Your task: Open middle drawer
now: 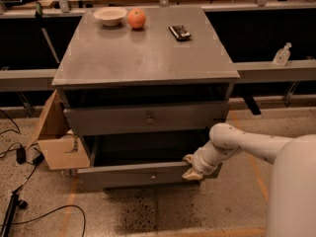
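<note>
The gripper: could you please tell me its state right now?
Gripper: closed; it is at the right end of the middle drawer front.

A bowl [110, 16] and an orange [137, 19] are sitting side by side on the table [143, 58]. A dark object [179, 32] is lying nearby.

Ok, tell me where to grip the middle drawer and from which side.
Grip the middle drawer by its front's right end, coming from the front right, where the gripper sits. Its central knob looks small, and the drawer stands out, baring that edge.
</note>
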Robot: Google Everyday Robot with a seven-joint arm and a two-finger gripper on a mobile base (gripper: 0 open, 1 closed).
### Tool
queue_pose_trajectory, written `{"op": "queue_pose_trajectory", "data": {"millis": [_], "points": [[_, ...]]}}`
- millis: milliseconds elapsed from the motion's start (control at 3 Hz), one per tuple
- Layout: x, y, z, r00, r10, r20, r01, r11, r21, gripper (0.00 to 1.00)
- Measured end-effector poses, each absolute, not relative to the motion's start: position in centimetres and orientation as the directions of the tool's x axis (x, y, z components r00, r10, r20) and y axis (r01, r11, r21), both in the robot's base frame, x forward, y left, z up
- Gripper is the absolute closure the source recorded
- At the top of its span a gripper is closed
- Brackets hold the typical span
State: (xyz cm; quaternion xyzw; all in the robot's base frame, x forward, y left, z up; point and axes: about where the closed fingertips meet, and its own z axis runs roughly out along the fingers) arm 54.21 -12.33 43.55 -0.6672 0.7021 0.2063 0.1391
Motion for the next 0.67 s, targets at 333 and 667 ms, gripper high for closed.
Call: {"op": "queue_pose_trajectory", "data": {"millis": [333,667], "points": [[54.21,-12.33,43.57,-0.071,-0.88,-0.471,-0.994,0.025,0.104,1.0],[54.21,-12.33,43.6,-0.071,-0.88,-0.47,-0.994,0.025,0.104,1.0]]}}
